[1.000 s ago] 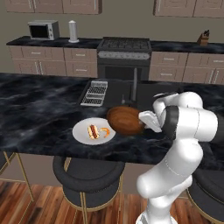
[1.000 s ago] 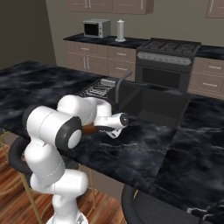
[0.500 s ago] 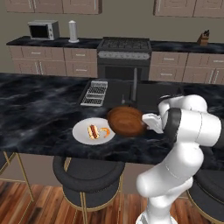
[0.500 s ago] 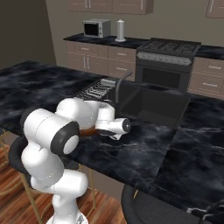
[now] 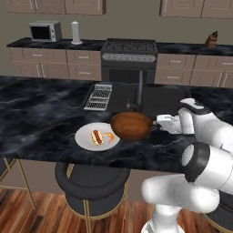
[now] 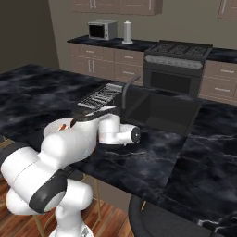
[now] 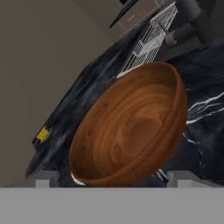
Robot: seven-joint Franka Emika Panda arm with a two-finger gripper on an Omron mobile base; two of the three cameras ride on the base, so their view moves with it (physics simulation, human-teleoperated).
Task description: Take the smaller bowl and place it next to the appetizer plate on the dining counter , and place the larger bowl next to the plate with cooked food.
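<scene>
The larger bowl (image 5: 131, 126), dark reddish-brown wood, rests on the black marble dining counter (image 5: 41, 123). Its left side is right beside the plate with cooked food (image 5: 88, 139). My gripper (image 5: 157, 122) is at the bowl's right rim, coming in level from the right. In the hand view the larger bowl (image 7: 131, 127) looms close, and my gripper (image 7: 113, 177) is open, its fingertips (image 7: 43, 178) standing wide apart at the bottom corners. A sliver of the plate's white rim (image 7: 76, 178) peeks out under the bowl. The smaller bowl and the appetizer plate are out of view.
A wire dish rack (image 5: 99, 96) lies behind the bowl, beside the sunken sink (image 5: 159, 98) with its faucet (image 5: 139, 88). A black stool (image 5: 93, 182) stands under the counter's near edge. A tiny yellow thing (image 7: 42, 133) sits far along the counter.
The jaws have opened wide and let go of the larger bowl's rim. The bowl has settled on the counter beside the plate and barely moved.
</scene>
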